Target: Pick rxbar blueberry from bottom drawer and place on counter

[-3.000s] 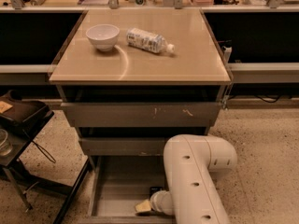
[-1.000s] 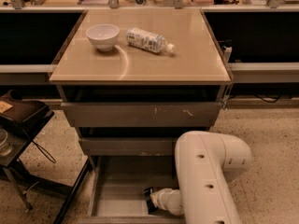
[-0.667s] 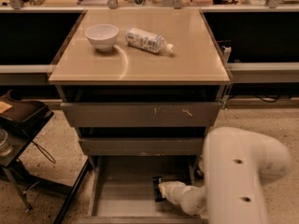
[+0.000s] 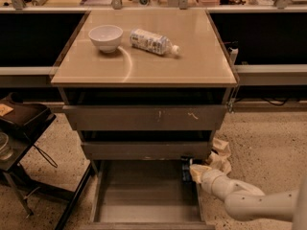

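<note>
gripper [image 4: 193, 170]: I see it clamped on the rxbar blueberry [image 4: 185, 170]
rxbar blueberry: at its fingertips, over the right rear corner of the bottom drawer [image 4: 144, 193]
counter [image 4: 192, 66]: well above the gripper, bearing a bowl [image 4: 105, 36] and a bottle [image 4: 152, 41]

Single-arm pose. The gripper [image 4: 192, 170] points left, its pale fingers [image 4: 198, 171] clamped on the dark rxbar blueberry [image 4: 185, 169] at their tips. Behind it, the wrist [image 4: 214, 181] slopes down and to the right into the white arm [image 4: 254, 205].
</note>
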Controlling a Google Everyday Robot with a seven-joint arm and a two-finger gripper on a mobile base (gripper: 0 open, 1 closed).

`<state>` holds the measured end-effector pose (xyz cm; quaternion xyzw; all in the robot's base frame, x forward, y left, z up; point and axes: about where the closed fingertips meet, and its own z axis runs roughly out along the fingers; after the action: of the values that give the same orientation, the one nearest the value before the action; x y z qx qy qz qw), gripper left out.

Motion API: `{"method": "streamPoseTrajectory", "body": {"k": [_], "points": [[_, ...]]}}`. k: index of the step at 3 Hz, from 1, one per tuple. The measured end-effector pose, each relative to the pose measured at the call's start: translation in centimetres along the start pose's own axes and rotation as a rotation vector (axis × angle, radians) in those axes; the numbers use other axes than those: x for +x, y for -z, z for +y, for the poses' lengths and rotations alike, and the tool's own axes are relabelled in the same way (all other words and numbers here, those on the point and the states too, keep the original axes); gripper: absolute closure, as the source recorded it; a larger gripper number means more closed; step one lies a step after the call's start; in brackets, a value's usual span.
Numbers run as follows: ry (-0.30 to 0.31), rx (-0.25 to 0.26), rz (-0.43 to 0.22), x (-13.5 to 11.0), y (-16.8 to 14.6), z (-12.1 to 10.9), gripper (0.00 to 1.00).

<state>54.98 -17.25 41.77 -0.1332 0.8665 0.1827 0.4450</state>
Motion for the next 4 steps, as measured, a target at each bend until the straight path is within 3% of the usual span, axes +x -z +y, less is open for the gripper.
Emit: {"method": "streamPoseTrajectory", "body": {"k": [1, 2, 3, 4], "points": [[0.019, 0.05, -0.066, -8.8, 4.8, -2.3, 1.0], [0.105, 0.059, -0.089, -18.3, 7.5, -0.9, 1.0], [0.243, 0.054, -0.065, -24.8, 10.0, 3.3, 1.0], [0.299, 0.044, -0.104, -28.5, 11.6, 5.3, 1.0]]}}
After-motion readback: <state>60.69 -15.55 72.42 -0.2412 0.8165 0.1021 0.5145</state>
